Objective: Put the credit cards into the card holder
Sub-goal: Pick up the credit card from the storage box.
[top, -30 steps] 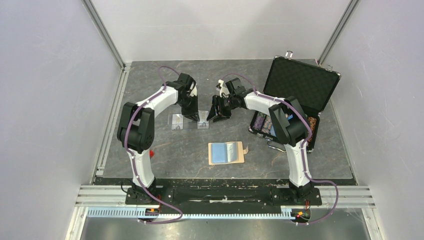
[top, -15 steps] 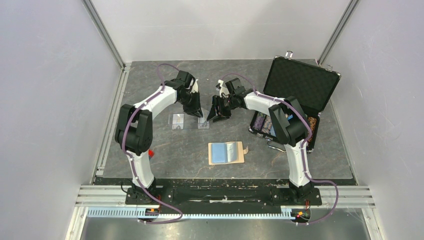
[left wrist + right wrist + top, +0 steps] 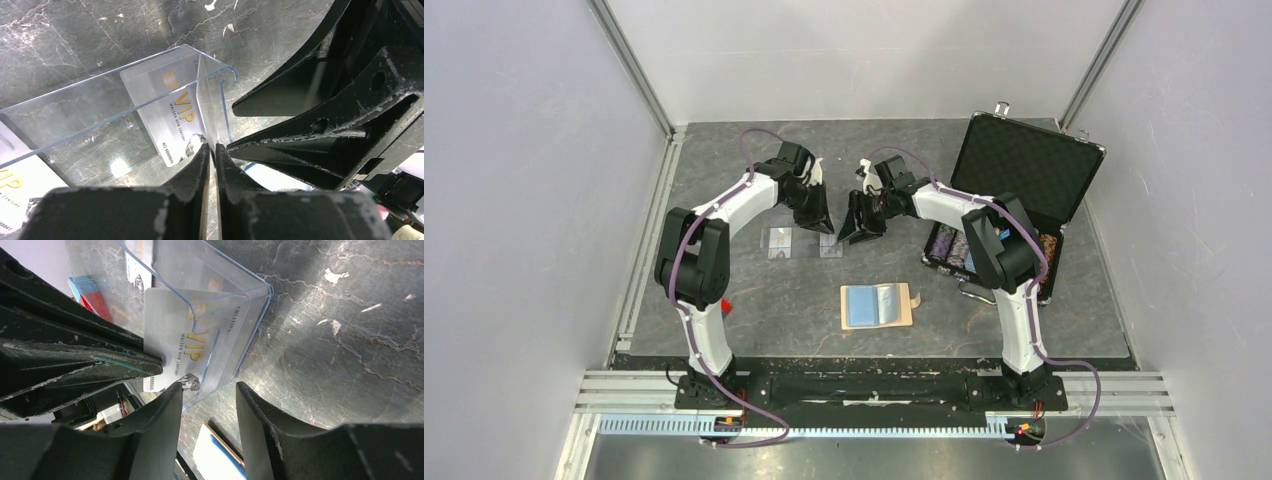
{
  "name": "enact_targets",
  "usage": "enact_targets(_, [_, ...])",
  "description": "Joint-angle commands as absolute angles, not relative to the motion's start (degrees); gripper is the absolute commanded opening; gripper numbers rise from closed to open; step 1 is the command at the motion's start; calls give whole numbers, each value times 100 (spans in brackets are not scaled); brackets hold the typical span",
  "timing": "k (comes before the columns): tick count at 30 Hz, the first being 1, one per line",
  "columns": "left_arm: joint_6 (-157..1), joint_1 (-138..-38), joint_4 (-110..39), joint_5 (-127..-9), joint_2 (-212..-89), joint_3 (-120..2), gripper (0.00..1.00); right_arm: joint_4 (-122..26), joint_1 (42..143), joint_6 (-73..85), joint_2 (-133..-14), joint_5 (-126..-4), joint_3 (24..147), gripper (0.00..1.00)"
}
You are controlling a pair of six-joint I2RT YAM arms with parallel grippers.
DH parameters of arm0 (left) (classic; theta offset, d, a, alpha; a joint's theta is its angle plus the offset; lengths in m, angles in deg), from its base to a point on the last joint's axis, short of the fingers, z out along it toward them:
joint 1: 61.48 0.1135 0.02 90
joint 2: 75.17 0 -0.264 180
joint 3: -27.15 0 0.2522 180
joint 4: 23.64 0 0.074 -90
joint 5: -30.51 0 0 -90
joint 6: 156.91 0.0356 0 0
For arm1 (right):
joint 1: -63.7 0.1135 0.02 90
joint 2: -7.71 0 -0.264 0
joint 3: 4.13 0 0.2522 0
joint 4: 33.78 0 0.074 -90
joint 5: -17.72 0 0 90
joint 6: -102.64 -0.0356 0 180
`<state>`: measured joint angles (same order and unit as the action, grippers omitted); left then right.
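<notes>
A second credit card (image 3: 777, 240) shows at the left end of the clear tray (image 3: 75, 100). The left gripper (image 3: 210, 155), fingers almost pressed together, pinches a corner of the VIP credit card (image 3: 165, 115) at the tray's right end. The right gripper (image 3: 207, 387) is spread, just beside that end. The card holder (image 3: 876, 305) lies open nearer the bases, well apart.

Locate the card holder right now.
Top view: the card holder lies open on the table, about centre, nearer the arm bases than the clear card stand and left of the black case.
</notes>
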<state>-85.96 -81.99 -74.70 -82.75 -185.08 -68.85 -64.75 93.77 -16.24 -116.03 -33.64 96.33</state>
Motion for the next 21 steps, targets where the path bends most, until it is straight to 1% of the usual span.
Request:
enact_targets(1, [-8614,-8226,-7323,-8480,-18580,-6887,10,-6389,9410,-1492,-11238,-3468,9627,47])
enact_targets(3, [-8594,-8231,-7405,-8346,-18612,-6896,3,-6374,9398,-1453,-11134,-3551,9629,49])
enact_targets(4, [-8574,-8231,-7445,-8293,-18614,-6907,3,-6358,9389,-1435,-11075,-3581,9624,50])
enact_targets(8, [-8563,-8229,-7504,-8137,-18486,-6905,2,-6303,9335,-1391,-10794,-3688,9612,58])
enact_targets(13, [-8607,-8206,-7538,-7879,-17962,-6901,2,-6071,9205,-1379,-10354,-3651,9372,71])
enact_targets(14, [-8605,-8188,-7542,-7894,-17849,-6905,2,-5898,9171,-1388,-10243,-3547,9260,75])
enact_targets(17, [-8662,-8138,-7546,-7969,-17546,-6877,2,-5228,9054,-1568,-9883,-3225,8789,82])
enact_targets(21, [-8818,-8066,-7158,-8419,-17043,-6615,2,-3985,8812,-2184,-9444,-2659,8044,83])
